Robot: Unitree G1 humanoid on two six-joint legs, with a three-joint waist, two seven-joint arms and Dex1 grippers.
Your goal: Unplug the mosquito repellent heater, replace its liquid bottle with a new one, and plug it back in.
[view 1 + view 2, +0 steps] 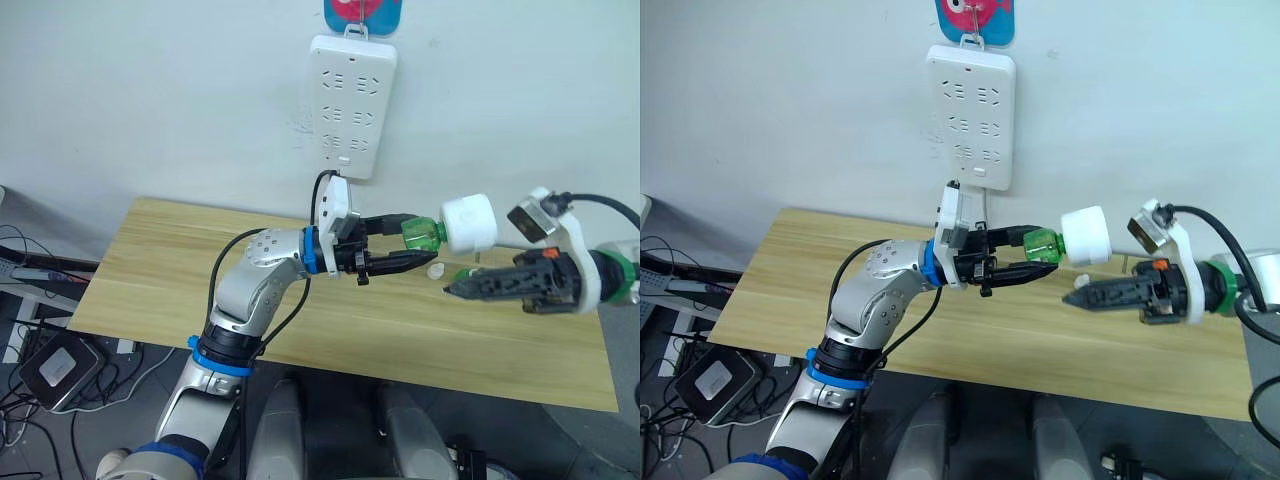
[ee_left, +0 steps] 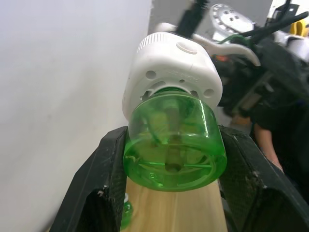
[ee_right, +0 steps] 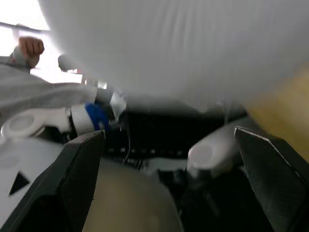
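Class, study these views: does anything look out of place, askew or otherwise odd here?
Yes. The mosquito repellent heater is off the power strip, held sideways in mid-air above the table. The left end effector grips only its green bottle. A small object lies loose on the table below; what it is cannot be told.

The long white plastic power strip (image 1: 353, 105) on the wall has open air in front of it, but lower down the white round plastic heater with its green bottle (image 1: 455, 228) and two black grippers crowd the space above the wooden table (image 1: 180, 260).
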